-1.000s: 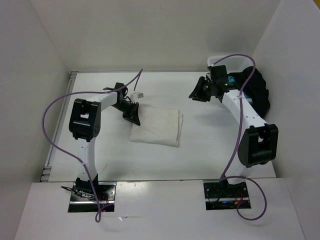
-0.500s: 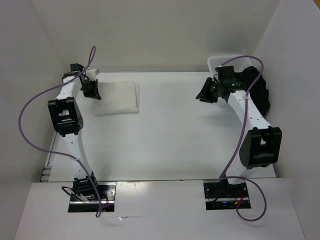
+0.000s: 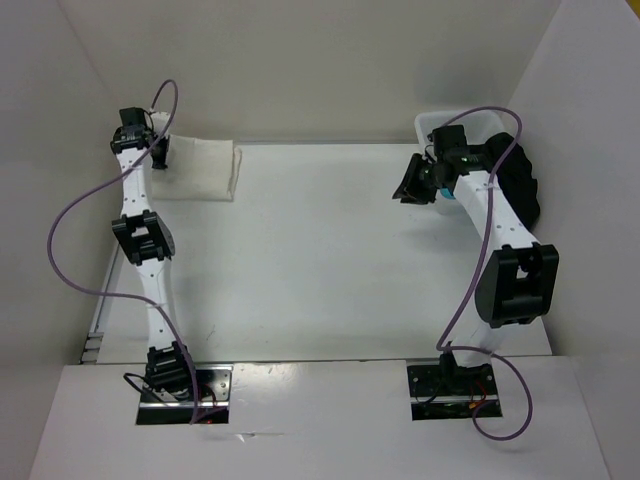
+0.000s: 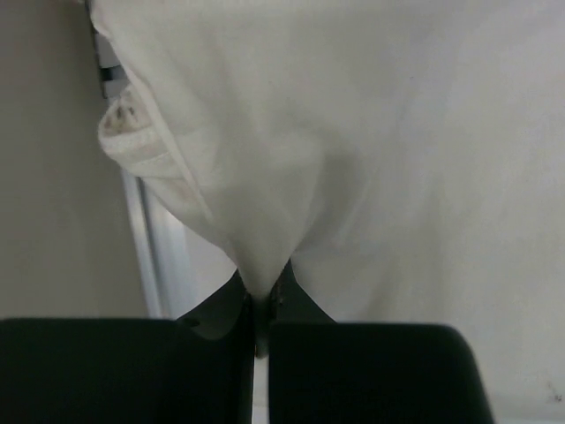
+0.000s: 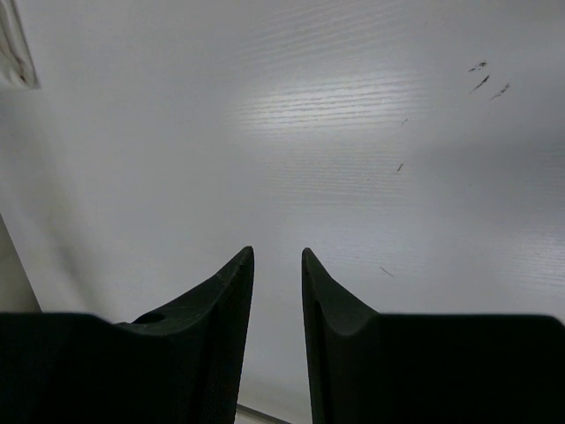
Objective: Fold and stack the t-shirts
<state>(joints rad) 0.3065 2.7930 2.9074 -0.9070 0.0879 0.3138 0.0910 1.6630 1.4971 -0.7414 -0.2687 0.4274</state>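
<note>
A folded cream-white t-shirt (image 3: 200,170) is being pinched at its bunched edge by the left gripper (image 4: 260,305); the right gripper (image 5: 277,265) is being held slightly parted, empty

cream-white t-shirt (image 3: 200,170): plain, no print; collar band slightly yellower, faintly speckled in the left wrist view. black t-shirt (image 3: 522,190): solid black. turquoise t-shirt (image 3: 447,193): only a bright sliver shows. basket (image 3: 440,125): white. table (image 3: 320,270): white, with a few small dark flecks in the right wrist view. arms (image 3: 497,228): white links, black joints. cables (image 3: 60,230): pale purple. left gripper (image 4: 260,299), right gripper (image 5: 277,258): black fingers.
</note>
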